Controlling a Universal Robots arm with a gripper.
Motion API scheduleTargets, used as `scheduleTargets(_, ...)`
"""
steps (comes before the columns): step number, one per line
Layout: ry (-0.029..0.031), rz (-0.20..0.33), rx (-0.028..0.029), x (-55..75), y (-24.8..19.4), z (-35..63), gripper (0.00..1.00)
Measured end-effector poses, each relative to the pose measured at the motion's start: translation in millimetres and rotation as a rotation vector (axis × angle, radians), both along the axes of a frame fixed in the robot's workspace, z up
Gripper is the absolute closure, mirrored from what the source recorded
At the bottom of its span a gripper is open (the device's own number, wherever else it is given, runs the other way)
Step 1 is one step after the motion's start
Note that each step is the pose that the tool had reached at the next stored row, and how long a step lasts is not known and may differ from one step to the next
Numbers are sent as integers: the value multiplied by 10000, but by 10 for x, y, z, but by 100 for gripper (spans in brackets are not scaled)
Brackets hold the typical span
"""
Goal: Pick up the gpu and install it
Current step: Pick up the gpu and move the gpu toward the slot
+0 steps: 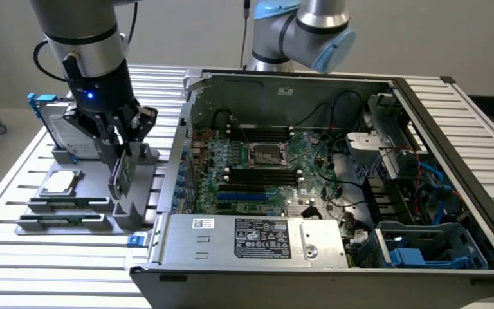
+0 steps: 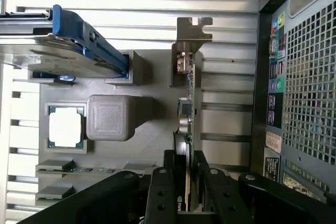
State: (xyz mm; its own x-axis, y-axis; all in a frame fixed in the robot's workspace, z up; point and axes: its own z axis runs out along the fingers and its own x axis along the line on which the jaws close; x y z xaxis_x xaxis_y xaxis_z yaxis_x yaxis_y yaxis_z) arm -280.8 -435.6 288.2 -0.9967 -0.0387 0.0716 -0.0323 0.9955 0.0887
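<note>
Clamping the gpu (image 2: 188,103) from above, the fingers (image 2: 169,182) hold it upright beside the open computer case (image 1: 316,286).

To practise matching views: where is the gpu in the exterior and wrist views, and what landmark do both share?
Exterior view: gpu is held on edge above the gray holder, exterior view's left, under the gripper.
Wrist view: gpu edge-on, between gray block and computer case.
Shared landmark: blue-framed hard drive.

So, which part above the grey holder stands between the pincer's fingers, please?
The green circuit card with silver end bracket; the blue-framed hard drive stands apart.
</note>
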Motion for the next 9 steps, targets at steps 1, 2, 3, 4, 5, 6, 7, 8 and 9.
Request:
scheduleTargets(1,0,0,1,0,4,44,74)
scheduleTargets(2,1,0,0,0,6,90,74)
scheduleTargets(3,0,0,0,0,9,135,74)
scheduleTargets(4,-1,0,1,0,12,180,74)
scheduleTargets(5,1,1,-1,0,13,225,74)
scheduleTargets(6,-1,1,1,0,14,270,74)
scheduleTargets(7,-1,0,0,0,15,315,74)
scheduleTargets(8,-1,-1,0,0,16,360,74)
scheduleTargets(9,-2,0,1,0,17,407,74)
